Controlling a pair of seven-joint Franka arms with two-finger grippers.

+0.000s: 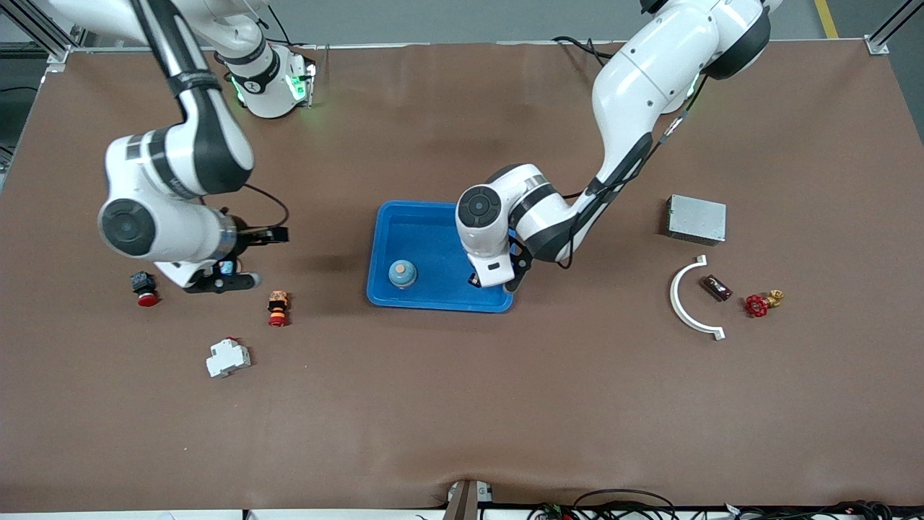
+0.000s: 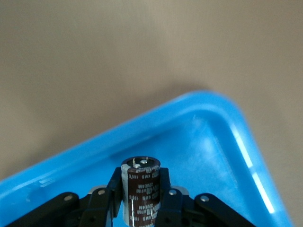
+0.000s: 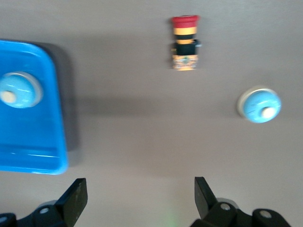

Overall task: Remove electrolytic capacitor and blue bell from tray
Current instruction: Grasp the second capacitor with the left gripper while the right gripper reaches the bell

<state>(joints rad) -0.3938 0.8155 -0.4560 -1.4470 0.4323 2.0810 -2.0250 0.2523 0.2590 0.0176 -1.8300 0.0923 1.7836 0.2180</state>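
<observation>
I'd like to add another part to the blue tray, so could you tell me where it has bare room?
The blue tray is bare along its half toward the robots' bases. It is crowded along the edge nearer the front camera: the bell sits there, and the left tool holds the capacitor over the corner beside it.

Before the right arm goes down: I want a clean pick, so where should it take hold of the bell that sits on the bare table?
Come straight down with the open right gripper and close on the bell at its round base, one finger on each side. It sits upright, knob up, and the dome slopes, so a higher grip would likely slip.
</observation>
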